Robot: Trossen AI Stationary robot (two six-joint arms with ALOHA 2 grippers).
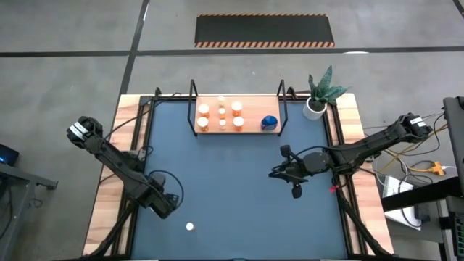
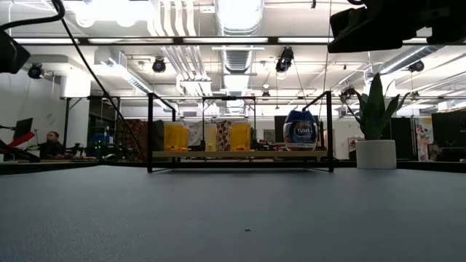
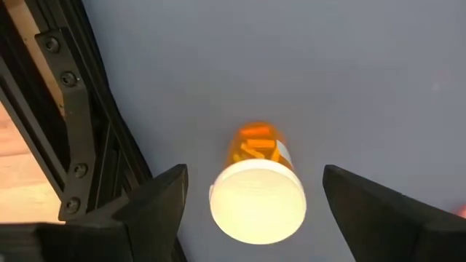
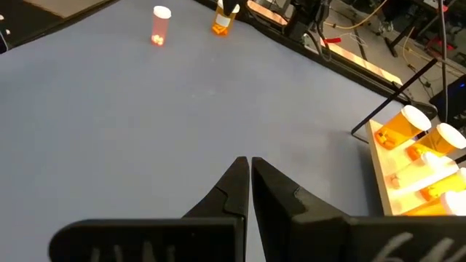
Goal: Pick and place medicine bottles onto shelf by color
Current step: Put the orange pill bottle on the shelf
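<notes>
My left gripper (image 3: 251,200) hangs over the near-left part of the dark-blue tabletop mat (image 1: 239,181), fingers (image 3: 156,200) spread wide and holding nothing. Between them, seen from straight above, stands a small orange bottle with a round white cap (image 3: 257,200). It is upright, long axis vertical and in line with my approach, cap towards me. It sits roughly centred in the gap, with clearance to each finger. In the high view another, pinkish bottle (image 1: 190,227) shows as a white dot just beside my left gripper (image 1: 165,197), towards the near edge.

My right gripper (image 4: 249,175) waits above the right half of the mat, fingers pressed together, empty, well apart from the orange bottle. The left arm is plainly the nearer one.

The light-wood shelf with black wire end frames (image 1: 250,129) lies at the far side. It carries seven bottles with white caps (image 1: 221,114) on its left part and a blue bottle (image 1: 270,122) at its right end.

Judgement: the coming move turns on descending straight along the bottle's axis before closing. A sideways drift risks tipping it.
</notes>
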